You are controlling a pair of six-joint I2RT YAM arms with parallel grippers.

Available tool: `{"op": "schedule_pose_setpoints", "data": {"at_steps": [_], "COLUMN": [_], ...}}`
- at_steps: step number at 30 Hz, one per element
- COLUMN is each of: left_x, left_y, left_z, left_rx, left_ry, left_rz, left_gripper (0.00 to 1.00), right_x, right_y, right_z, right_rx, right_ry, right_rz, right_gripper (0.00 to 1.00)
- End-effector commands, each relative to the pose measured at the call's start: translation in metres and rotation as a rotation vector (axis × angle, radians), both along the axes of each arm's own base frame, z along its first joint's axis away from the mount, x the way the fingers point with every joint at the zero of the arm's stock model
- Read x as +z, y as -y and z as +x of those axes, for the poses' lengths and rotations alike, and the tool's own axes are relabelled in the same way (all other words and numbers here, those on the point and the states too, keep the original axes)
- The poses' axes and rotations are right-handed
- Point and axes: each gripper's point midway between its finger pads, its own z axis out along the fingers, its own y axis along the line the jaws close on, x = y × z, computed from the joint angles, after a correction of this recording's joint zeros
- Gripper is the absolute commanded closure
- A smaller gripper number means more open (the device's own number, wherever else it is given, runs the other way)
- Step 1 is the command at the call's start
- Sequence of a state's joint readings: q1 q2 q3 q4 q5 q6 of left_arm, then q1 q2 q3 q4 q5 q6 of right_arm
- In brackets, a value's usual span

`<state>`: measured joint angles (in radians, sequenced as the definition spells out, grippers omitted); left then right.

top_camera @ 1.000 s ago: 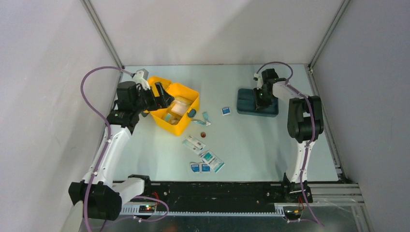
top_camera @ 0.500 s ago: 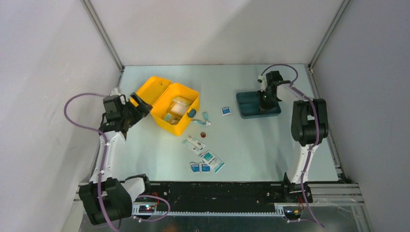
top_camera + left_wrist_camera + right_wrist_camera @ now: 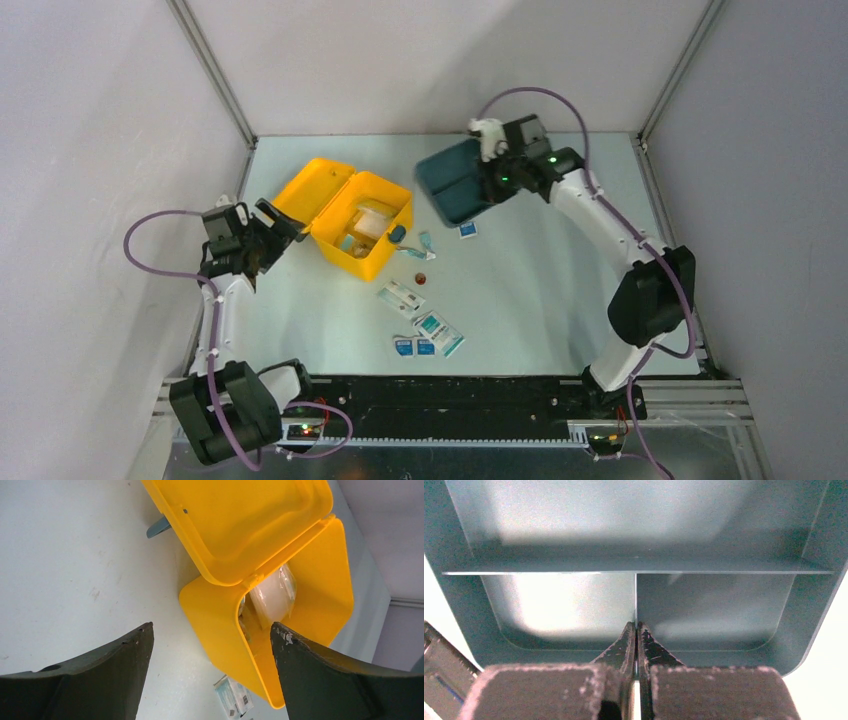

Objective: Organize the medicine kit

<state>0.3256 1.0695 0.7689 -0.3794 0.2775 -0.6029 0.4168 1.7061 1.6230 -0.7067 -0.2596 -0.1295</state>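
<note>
The yellow medicine kit [image 3: 365,240] stands open at the left, its lid [image 3: 315,190] laid back. A clear bag of white material [image 3: 372,218] lies inside. In the left wrist view the kit [image 3: 260,530] fills the upper frame. My left gripper [image 3: 268,228] hangs open just left of the kit, holding nothing, with its fingers [image 3: 125,670] wide apart. My right gripper [image 3: 492,176] is shut on the middle divider of the dark teal tray [image 3: 455,182]. It holds the tray tilted above the table, right of the kit. The right wrist view shows the tray [image 3: 636,530] with nothing in it.
Flat medicine packets [image 3: 402,297] [image 3: 438,333] [image 3: 412,347] lie in front of the kit. A small blue-white sachet [image 3: 467,229], a teal strip [image 3: 425,245] and a small red-brown piece [image 3: 421,279] lie between kit and tray. Grey walls close in the left, back and right.
The right gripper shut on the tray, lifted it from the back right and carried it left toward the kit. The left gripper drew back left from the lid, which now lies open.
</note>
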Motion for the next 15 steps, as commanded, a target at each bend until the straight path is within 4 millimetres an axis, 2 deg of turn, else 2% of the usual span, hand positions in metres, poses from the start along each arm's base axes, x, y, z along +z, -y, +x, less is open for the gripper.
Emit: {"op": "schedule_pose_setpoints", "data": {"at_steps": [1, 2, 3, 4, 5, 6, 7, 9, 13, 15], "left_x": [0.04, 0.045, 0.047, 0.053, 0.055, 0.06, 0.06, 0.065, 0.068, 0.069], "left_y": [-0.015, -0.017, -0.022, -0.023, -0.026, -0.027, -0.029, -0.03, -0.031, -0.032], "left_z": [0.011, 0.01, 0.009, 0.007, 0.005, 0.002, 0.0, -0.005, -0.006, -0.005], "left_rx": [0.02, 0.027, 0.043, 0.049, 0.055, 0.057, 0.059, 0.065, 0.073, 0.076], "left_ry": [0.131, 0.151, 0.166, 0.189, 0.2, 0.219, 0.223, 0.244, 0.258, 0.26], "left_rz": [0.037, 0.043, 0.045, 0.054, 0.068, 0.083, 0.098, 0.115, 0.11, 0.107], "left_gripper": [0.09, 0.09, 0.09, 0.09, 0.09, 0.09, 0.09, 0.08, 0.08, 0.08], "right_x": [0.025, 0.032, 0.024, 0.035, 0.028, 0.043, 0.047, 0.054, 0.054, 0.05], "right_y": [-0.07, -0.089, -0.099, -0.115, -0.124, -0.139, -0.15, -0.175, -0.208, -0.215], "right_z": [-0.03, -0.038, -0.036, -0.04, -0.036, -0.038, -0.03, -0.03, -0.027, -0.017], "right_rx": [0.243, 0.3, 0.314, 0.352, 0.362, 0.385, 0.379, 0.396, 0.4, 0.357], "right_ry": [0.086, 0.122, 0.121, 0.162, 0.163, 0.208, 0.232, 0.259, 0.348, 0.381], "right_rz": [-0.054, -0.064, -0.092, -0.092, -0.115, -0.103, -0.106, -0.097, -0.128, -0.157], "right_gripper": [1.0, 1.0, 1.0, 1.0, 1.0, 1.0, 1.0, 1.0, 1.0, 1.0]}}
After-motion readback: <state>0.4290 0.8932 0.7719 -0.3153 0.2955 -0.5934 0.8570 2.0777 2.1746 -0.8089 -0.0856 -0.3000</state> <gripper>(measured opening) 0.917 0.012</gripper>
